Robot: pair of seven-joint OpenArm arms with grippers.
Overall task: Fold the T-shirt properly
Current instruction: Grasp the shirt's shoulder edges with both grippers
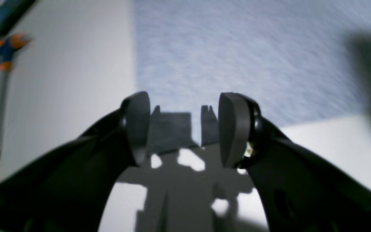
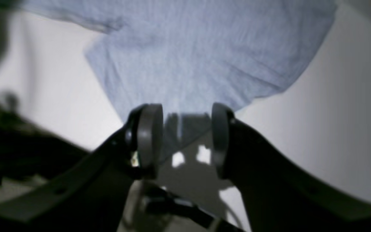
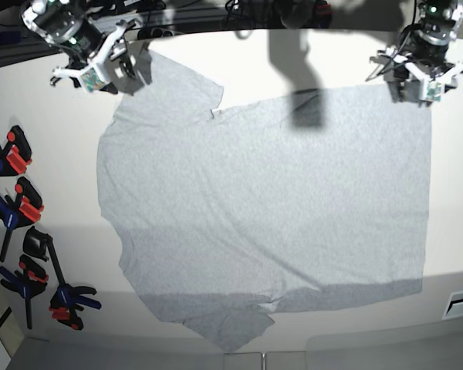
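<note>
White matte surface (image 3: 62, 193) fills the base view, smooth and bare toward 3 o'clock. On it lies the T-shirt (image 3: 262, 216), light heather-grey knit, soft fine-flecked texture, spread flat, plain side up, a few shallow wrinkles. It covers most of the middle. Long axis runs 9 to 3 o'clock: sleeves and shoulders at the 9 o'clock end, straight hem edge at 3 o'clock. One sleeve sticks out toward 11 o'clock, the other toward 6 o'clock, its tip a bit rumpled. A shadow band darkens the strip of cloth nearest 6 o'clock.

At 9 o'clock, off the cloth, a row of spring clamps (image 3: 23, 247), black with orange and blue parts.

My left claw (image 1: 184, 129) sits at 1 o'clock in the base view, over the hem corner. Black curved arms, rounded dark-grey pads (image 1: 233, 129), matte. Jaws stand well apart, nothing between them; grey cloth and white surface show through the gap with the claw's shadow on both.

My right claw (image 2: 184, 138) sits at 11 o'clock in the base view by the far sleeve. Same black arms and rounded pads. Jaws parted, gap empty, holding nothing; sleeve edge lies just beyond the tips. Wrist views are blurred.
</note>
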